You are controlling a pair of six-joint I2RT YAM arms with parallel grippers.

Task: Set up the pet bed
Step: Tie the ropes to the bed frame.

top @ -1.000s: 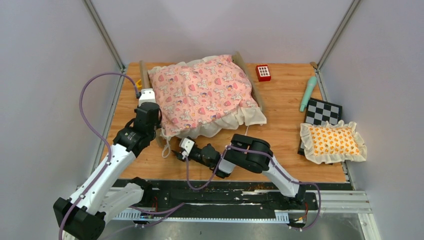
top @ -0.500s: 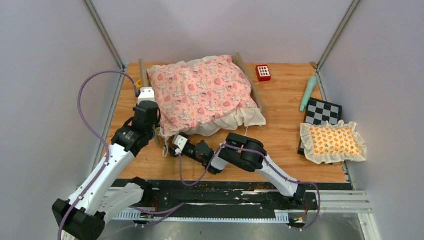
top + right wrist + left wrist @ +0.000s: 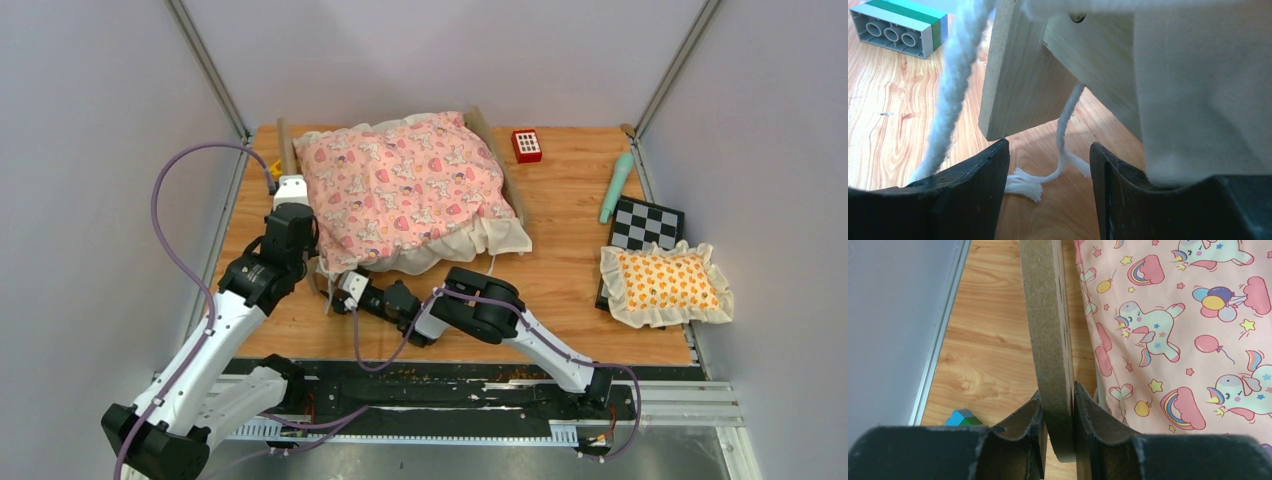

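1. Looking down from above, I am seeing the small light-wood pet bed [image 3: 492, 150] sitting at the back of the wooden worktop [image 3: 570, 220], left of centre. Its pink unicorn-print ruffled quilt [image 3: 400, 190] is lying over it.
2. I am gripping the bed's brown-edged side rail [image 3: 1045, 330] with the left hand [image 3: 1058, 412]. Both fingers are pressing against the rail's two faces, and the quilt is lying just beside it.
3. I am holding the right hand [image 3: 1048, 155] open, low at the bed's near left corner. A thin white cord [image 3: 1065, 125] is hanging between the separated fingers, and its frayed end is lying on the worktop.
4. A grey, green and teal toy brick [image 3: 898, 22] is lying on the worktop farther off in the right wrist view.
5. An orange-patterned frilled pillow [image 3: 665, 283] is resting well apart from the bed at the right edge, overlapping a black-and-white checkered board [image 3: 648, 222].
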